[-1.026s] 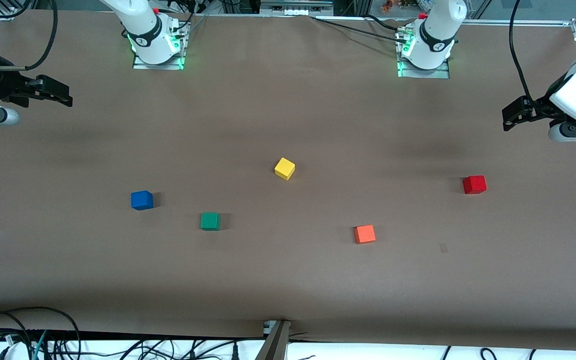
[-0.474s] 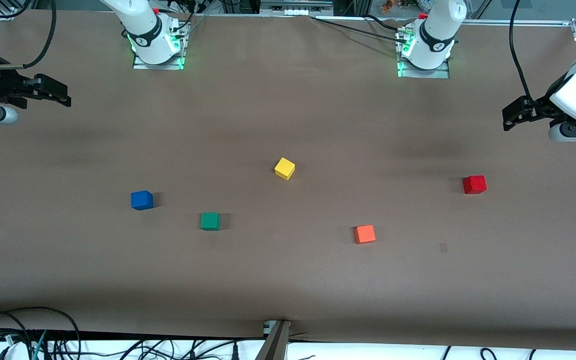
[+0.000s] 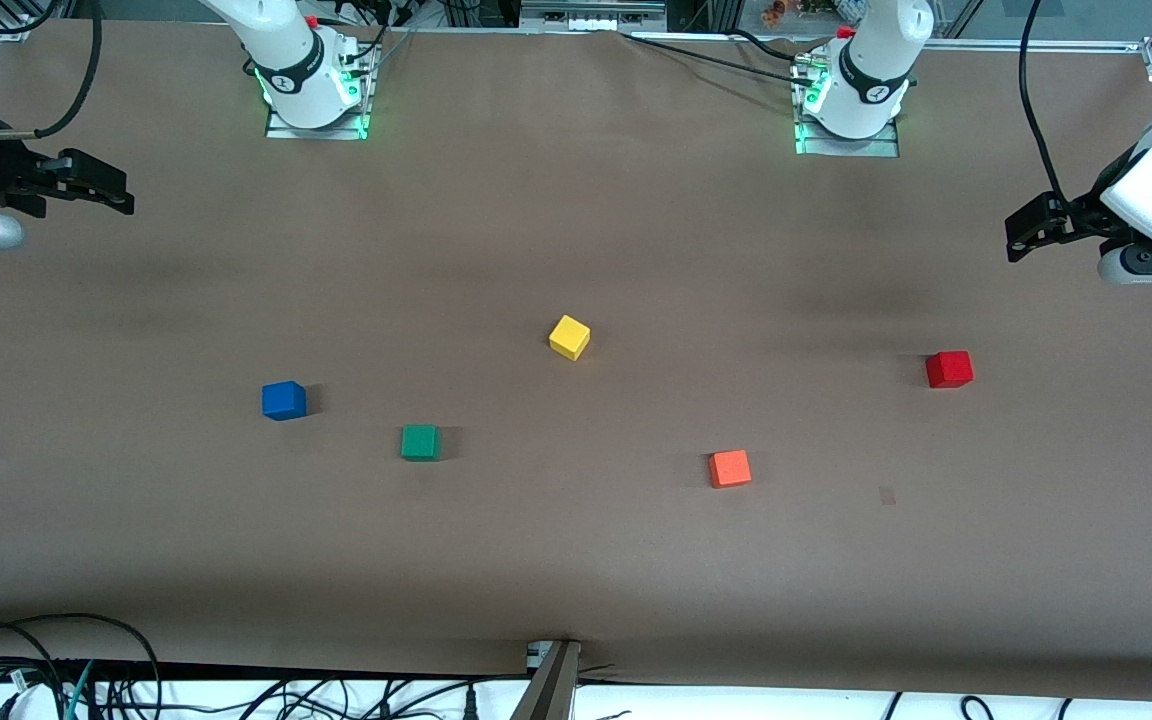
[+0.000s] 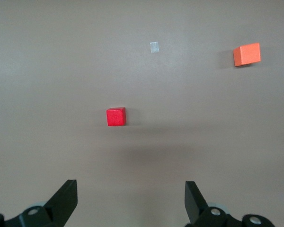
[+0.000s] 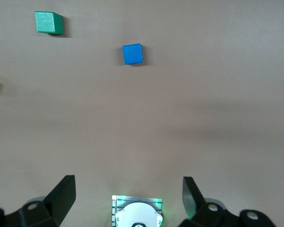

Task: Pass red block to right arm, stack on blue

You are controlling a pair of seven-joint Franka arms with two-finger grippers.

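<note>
Overhead, the brown table point(image 3: 576, 560) fills the front view, my two arms rooted along its upper edge. My left gripper point(image 3: 1018, 232) hangs at the right edge of the frame over the left arm's end of the table, fingers spread wide and holding nothing. My right gripper point(image 3: 116, 190) hangs at the upper left of the frame over the right arm's end, fingers likewise parted and empty. Five cubes sit well apart. The red block point(image 3: 949, 369) rests right of centre, below my left gripper in the frame and clear of it; in the left wrist view it lies ahead of my open fingers point(image 4: 66, 201), untouched. The blue point(image 3: 283, 400) sits left of centre, ahead of my right fingers point(image 5: 64, 195) in the right wrist view. Between them lie the yellow cube point(image 3: 569, 337), green cube point(image 3: 420, 442) and orange cube point(image 3: 730, 468).
</note>
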